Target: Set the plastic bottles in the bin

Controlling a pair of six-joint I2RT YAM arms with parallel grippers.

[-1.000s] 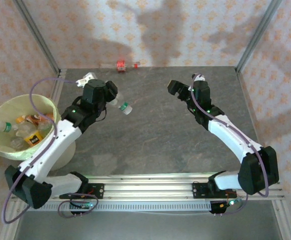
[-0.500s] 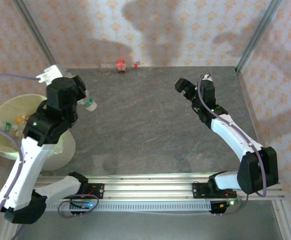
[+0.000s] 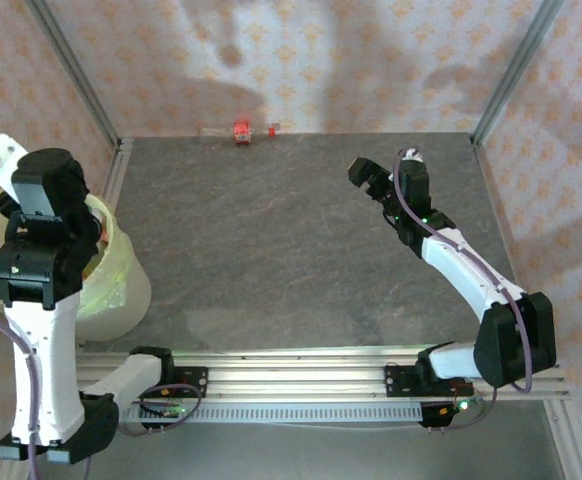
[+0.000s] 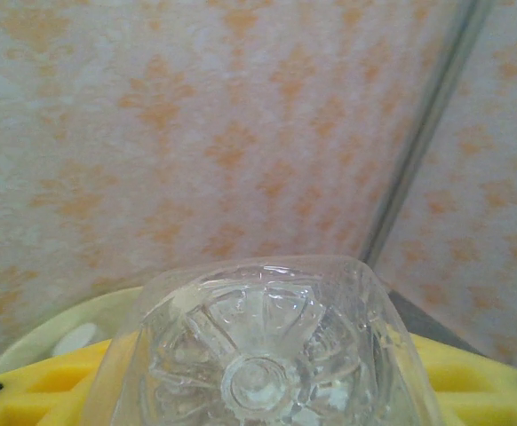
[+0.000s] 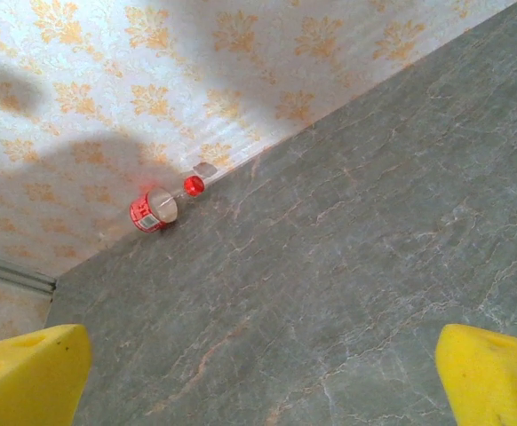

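A: Where is the overhead camera?
B: High above and behind the arm bases (image 3: 161,378), looking down on the whole grey table (image 3: 271,250) and the patterned back wall (image 3: 321,70).
A: The right wrist camera?
B: Low over the table, facing that wall between its own yellow fingertips (image 5: 27,373). It shares the red-labelled bottle (image 5: 152,211) at the wall's foot with the overhead view.
A: The left wrist?
B: Angled up at a wall corner, very close behind a clear bottle (image 4: 263,355) clamped between its yellow fingers (image 4: 36,390), with the rim of the bin (image 4: 107,311) just below.

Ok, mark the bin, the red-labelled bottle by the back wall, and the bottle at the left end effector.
bin (image 3: 123,282), top external view, outer side wall.
red-labelled bottle (image 5: 143,216), right wrist view, red label.
clear bottle (image 4: 260,359), left wrist view, moulded base.
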